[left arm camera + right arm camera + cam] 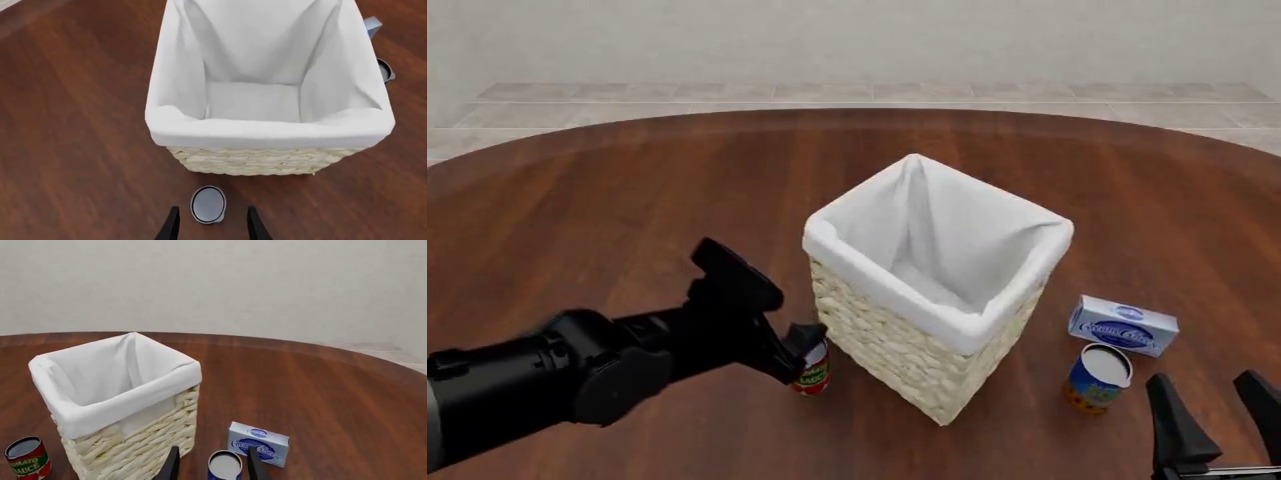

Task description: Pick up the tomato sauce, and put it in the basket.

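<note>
The red-labelled tomato sauce (813, 371) stands upright just beside the tall white-lined wicker basket (894, 345).

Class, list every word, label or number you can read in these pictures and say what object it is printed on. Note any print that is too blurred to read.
"TOMATO SAUCE": red label of the small can beside the basket.
Pale blue box: dark blue oval logo, print too blurred to read.
Blue can: label too small to read.
No other text.
</note>
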`<state>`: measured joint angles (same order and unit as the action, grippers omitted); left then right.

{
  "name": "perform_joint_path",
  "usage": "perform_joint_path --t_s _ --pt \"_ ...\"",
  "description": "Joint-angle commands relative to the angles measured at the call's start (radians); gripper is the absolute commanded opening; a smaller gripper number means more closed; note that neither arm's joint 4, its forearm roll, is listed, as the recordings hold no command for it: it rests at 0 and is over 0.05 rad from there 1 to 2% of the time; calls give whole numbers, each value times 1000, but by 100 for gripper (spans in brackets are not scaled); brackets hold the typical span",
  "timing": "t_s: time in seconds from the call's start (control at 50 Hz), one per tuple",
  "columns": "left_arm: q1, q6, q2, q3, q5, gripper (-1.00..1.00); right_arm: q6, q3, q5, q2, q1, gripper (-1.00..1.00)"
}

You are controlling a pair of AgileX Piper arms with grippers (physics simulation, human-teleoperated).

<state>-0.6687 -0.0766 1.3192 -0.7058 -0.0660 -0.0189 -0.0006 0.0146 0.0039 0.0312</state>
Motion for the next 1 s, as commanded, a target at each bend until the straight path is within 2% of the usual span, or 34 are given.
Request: perform_joint_path --t_s 0.02,1.0 --pt "-7 12 48 16 52 100 0 0 1 -1 1 100" --pt "8 27 235 64 227 100 -12 0 -1 3 4 100"
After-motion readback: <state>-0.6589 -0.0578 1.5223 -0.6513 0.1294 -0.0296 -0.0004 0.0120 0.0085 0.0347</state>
